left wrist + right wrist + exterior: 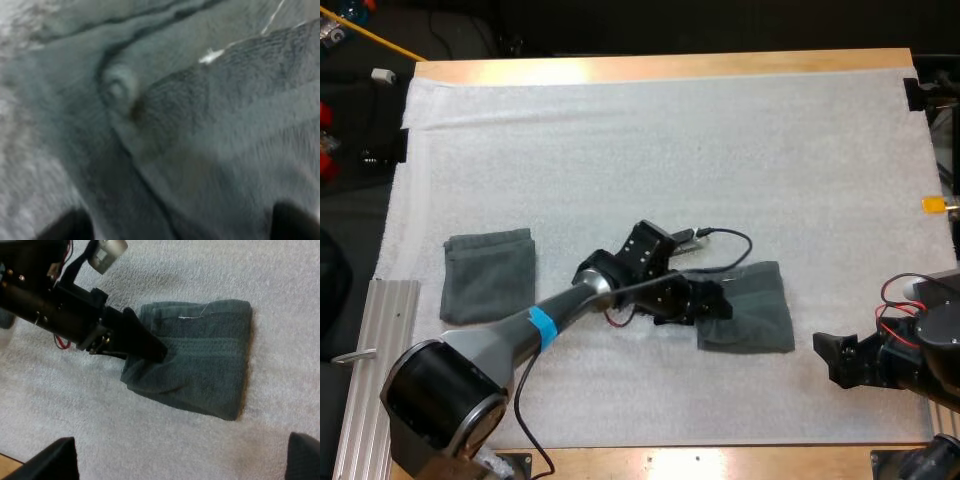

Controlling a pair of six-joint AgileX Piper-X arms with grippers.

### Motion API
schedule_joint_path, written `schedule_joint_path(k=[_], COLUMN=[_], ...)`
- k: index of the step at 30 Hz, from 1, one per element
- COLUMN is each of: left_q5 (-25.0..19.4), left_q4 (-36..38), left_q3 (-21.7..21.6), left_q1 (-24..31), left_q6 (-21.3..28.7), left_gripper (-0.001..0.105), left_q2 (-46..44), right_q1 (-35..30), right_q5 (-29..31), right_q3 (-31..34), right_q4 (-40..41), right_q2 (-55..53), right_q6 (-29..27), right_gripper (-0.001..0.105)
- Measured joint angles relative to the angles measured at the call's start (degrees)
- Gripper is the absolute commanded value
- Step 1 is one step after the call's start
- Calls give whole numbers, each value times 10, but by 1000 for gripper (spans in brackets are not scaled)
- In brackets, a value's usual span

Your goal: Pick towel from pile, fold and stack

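Dark grey-green folded cloth towel (760,315) lies mid-right on white foam mat (670,140) over wooden tabletop (660,66). Soft, light and floppy, so it will likely slump; pinch a doubled edge. Left jaws spread wide, straddling its edge, not closed. Right jaws wide apart, empty, near it. Second folded grey-green towel (488,275) sits well left.

My wooden table (660,66) carries a white mat (700,150) that covers nearly all of it, with bare wood showing past the mat's far and near edges. Two dark grey-green towels lie on the mat. A folded towel (488,276) sits near the mat's left edge, and a second towel (755,310), rumpled at one side, sits toward the mat's near right part.
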Motion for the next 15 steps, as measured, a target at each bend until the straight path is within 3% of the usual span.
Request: schedule_joint_path(k=[5, 7, 10, 12, 15], left_q5=[-17, -25, -27, -28, -26], left_q4=[-18, -23, -23, -23, -23], left_q3=[-2, -2, -2, -2, -2], left_q1=[-34, -39, -40, -40, -40], left_q6=[-19, -26, -28, -30, -30], left_gripper=[66, 56, 31, 1, 0], left_q2=[4, 5, 7, 9, 9], right_q1=[0, 0, 0, 0, 0], right_q5=[0, 0, 0, 0, 0], right_q3=[0, 0, 0, 0, 0], right_q4=[0, 0, 0, 0, 0], right_q2=[0, 0, 0, 0, 0], right_q6=[0, 0, 0, 0, 0], right_gripper=[79, 79, 79, 79, 79])
